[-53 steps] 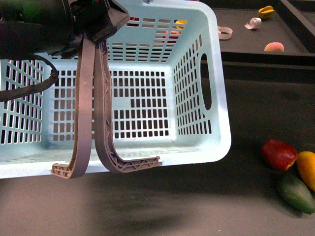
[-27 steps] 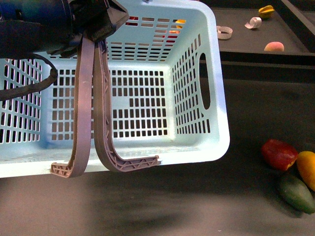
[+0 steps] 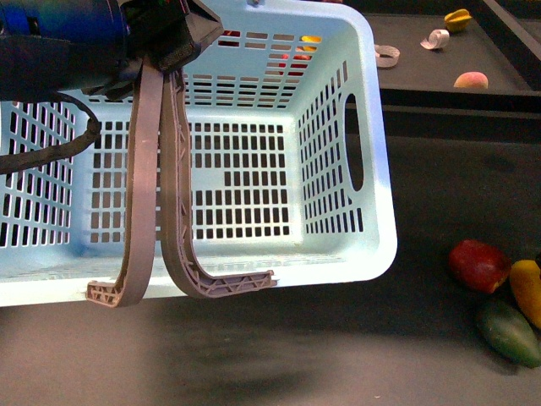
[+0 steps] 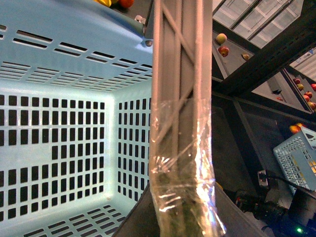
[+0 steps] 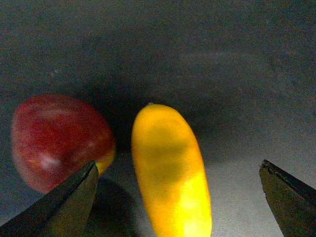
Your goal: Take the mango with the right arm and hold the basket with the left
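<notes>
The light blue slotted basket [image 3: 338, 262] fills the left and middle of the front view, tipped toward the camera. My left gripper [image 3: 173, 286] is shut on its near rim, its long brown fingers [image 4: 180, 123] hooked over the edge. The yellow-orange mango [image 3: 527, 292] lies on the dark table at the far right, between a dark red fruit [image 3: 479, 265] and a dark green fruit [image 3: 507, 331]. In the right wrist view the mango [image 5: 170, 173] lies lengthwise between the open black fingers [image 5: 64, 207] of my right gripper [image 5: 178, 168], which do not touch it. The red fruit [image 5: 59, 138] sits just beside one finger.
A raised dark shelf behind holds a peach-coloured fruit [image 3: 470, 81], a yellow item [image 3: 457, 19] and two white rolls [image 3: 436, 39]. Bits of red and yellow show through the basket's far wall. A second blue basket [image 4: 301, 158] shows in the left wrist view.
The basket and left gripper stay almost still. In the front view the mango's upper right part at the frame edge has darkened and shows less than before.
</notes>
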Robot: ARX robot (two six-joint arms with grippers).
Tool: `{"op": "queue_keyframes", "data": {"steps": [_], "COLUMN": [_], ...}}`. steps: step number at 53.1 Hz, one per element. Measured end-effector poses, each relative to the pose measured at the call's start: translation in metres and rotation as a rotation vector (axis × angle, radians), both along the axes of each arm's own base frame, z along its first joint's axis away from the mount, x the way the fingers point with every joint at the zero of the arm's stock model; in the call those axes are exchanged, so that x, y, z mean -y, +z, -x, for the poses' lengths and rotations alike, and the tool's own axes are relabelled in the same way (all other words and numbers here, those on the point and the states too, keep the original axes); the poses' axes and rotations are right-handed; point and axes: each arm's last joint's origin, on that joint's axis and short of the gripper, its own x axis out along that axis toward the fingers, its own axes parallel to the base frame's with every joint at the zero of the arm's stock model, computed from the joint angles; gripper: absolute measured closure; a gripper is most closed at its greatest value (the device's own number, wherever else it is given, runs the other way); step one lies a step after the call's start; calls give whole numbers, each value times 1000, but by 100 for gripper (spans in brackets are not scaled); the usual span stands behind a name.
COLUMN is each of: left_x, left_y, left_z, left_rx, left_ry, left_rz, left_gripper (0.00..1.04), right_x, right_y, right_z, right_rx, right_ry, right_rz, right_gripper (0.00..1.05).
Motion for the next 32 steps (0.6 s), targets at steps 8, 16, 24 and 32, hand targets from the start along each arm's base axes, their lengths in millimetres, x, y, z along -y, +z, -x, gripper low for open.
{"op": "queue_keyframes", "data": {"steps": [8, 16, 24, 32], "left_x": [0, 0, 0, 0], "left_y": [0, 0, 0, 0], "left_z": [0, 0, 0, 0], "left_rx": [0, 0, 0, 0], "left_ry": [0, 0, 0, 0], "left_rz": [0, 0, 0, 0], "left_gripper": [97, 97, 97, 97], "right_x": [6, 8, 8, 5], "right_y": [-16, -27, -35, -42], "right_z": [-1, -6, -10, -13], "right_rx": [-37, -55, -70, -93], "right_ry": [-6, -1, 7, 29], "right_rz": [-5, -5, 1, -2], "right_gripper": [8, 8, 8, 8]}}
